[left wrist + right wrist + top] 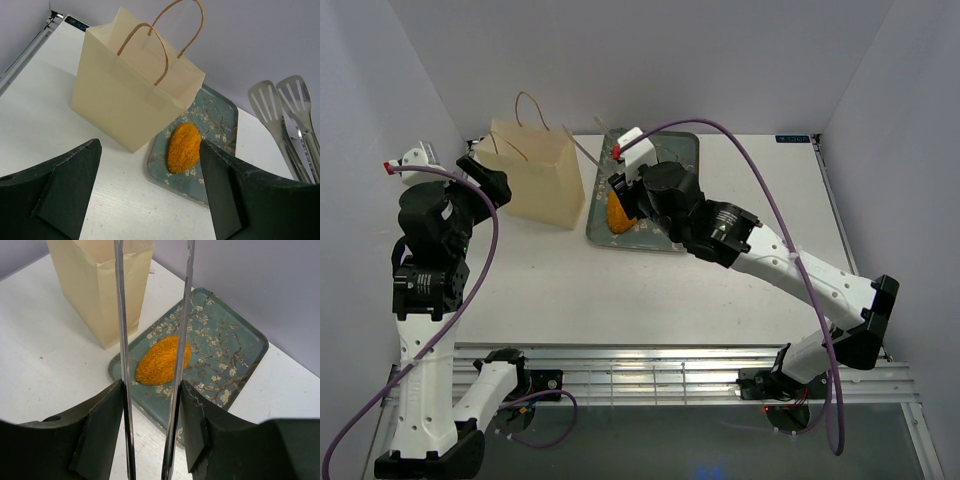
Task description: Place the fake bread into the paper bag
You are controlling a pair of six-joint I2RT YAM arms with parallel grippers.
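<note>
One piece of fake bread, an orange oval loaf (619, 214) (183, 147) (162, 360), lies on the near left part of a floral grey-green tray (676, 150) (220, 114) (226, 347). The cream paper bag (535, 176) (129, 95) (100, 285) stands upright and open just left of the tray, its cord handles up. My right gripper (626, 190) (151, 386) is above the loaf, shut on a pair of metal tongs (281, 115) (120, 315); the tong arms are spread apart and point toward the back, high above the table. Left of the bag, my left gripper (483, 180) (149, 146) is open and holds nothing.
The white table (620, 290) is walled in on the left, back and right. A slatted metal rail (670, 375) runs along the near edge by the arm bases. Purple cables (760, 180) loop over both arms.
</note>
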